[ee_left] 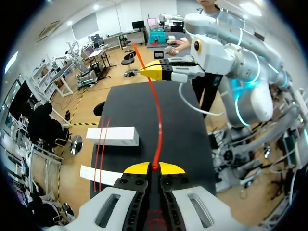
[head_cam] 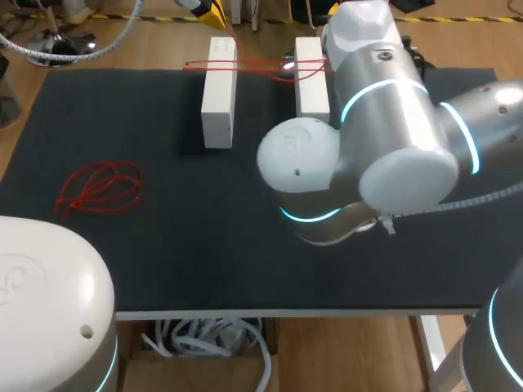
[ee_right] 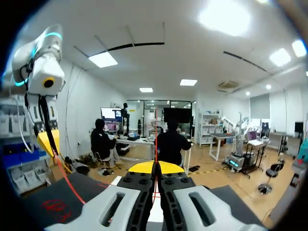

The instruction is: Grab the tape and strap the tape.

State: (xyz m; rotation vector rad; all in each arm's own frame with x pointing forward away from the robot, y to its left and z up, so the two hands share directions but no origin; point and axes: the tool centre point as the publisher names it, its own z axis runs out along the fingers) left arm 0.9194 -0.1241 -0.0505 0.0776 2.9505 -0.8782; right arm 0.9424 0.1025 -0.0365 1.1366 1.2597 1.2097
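Observation:
Two white blocks [head_cam: 219, 91] [head_cam: 311, 77] stand side by side at the back of the black mat, with loops of red tape [head_cam: 245, 65] lying across both. In the left wrist view my left gripper [ee_left: 154, 167] is shut on a slack stretch of this tape [ee_left: 157, 125], which runs ahead to my right gripper [ee_left: 153, 71]. The right wrist view shows my right gripper [ee_right: 155, 166] shut on a thin red strand, with my left gripper's yellow tip [ee_right: 48, 140] off to its side. In the head view my left gripper [head_cam: 211, 10] hangs beyond the blocks, and my right arm [head_cam: 392, 131] hides its own gripper.
A loose bundle of spare red tape [head_cam: 100, 189] lies on the left part of the black mat [head_cam: 204, 253]. My left arm's white base [head_cam: 49, 302] fills the near left corner. A box of white cables [head_cam: 208, 339] sits below the table's front edge.

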